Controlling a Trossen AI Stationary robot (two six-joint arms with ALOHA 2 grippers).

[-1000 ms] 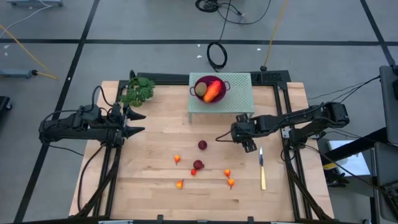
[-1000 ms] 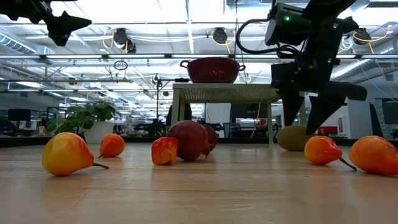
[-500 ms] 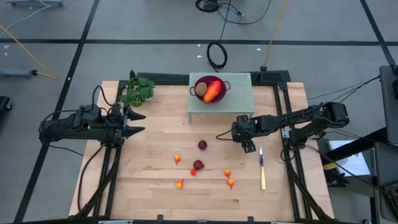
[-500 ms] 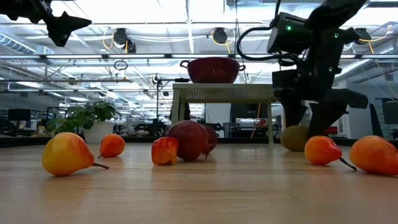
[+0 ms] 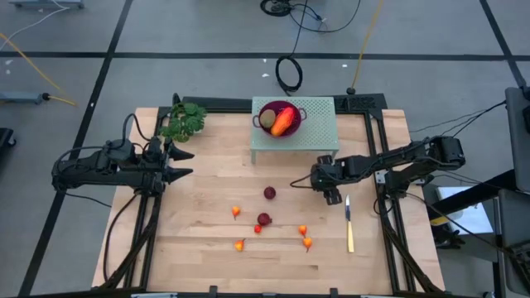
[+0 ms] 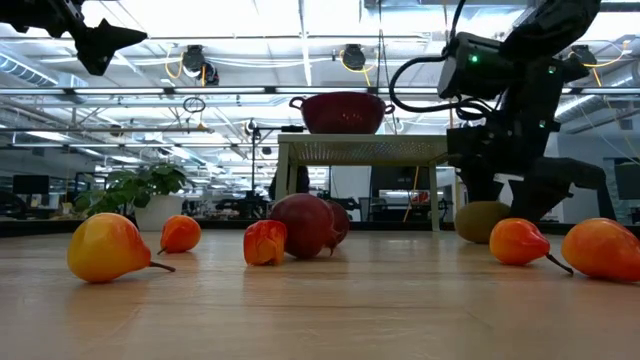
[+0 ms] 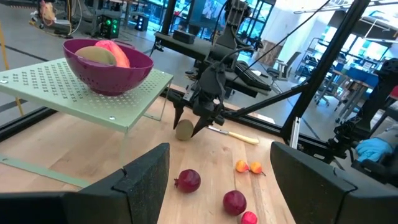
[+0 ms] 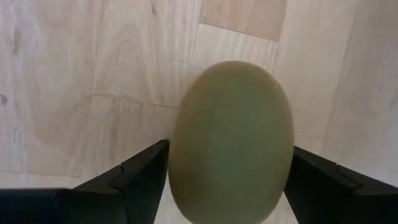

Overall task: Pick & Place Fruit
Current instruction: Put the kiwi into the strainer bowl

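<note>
A brownish-green oval fruit (image 8: pixel 230 143) lies on the wooden table to the right of the green stand. My right gripper (image 6: pixel 510 200) slants down over it, open, one finger on each side (image 7: pixel 184 129); I see no hold on it. A purple bowl (image 5: pixel 280 118) on the stand holds another oval and a longish orange-red piece. Two dark red balls (image 5: pixel 270 193) (image 5: pixel 263 219) and several tiny orange-red bits (image 5: pixel 305 240) lie mid-table. My left gripper (image 5: pixel 184 161) hovers open and level at the table's left.
The green perforated stand (image 5: pixel 315 124) sits at the far middle, close behind my right gripper. A slim yellowish knife (image 5: pixel 349 223) lies just to the near right of it. A leafy green sprig (image 5: pixel 184 120) lies at the far left. Bare wood stretches along the near edge.
My right gripper has come down over the brownish-green oval, so its open fingers now stand lower on either side of it. The fruit has stayed in place.
</note>
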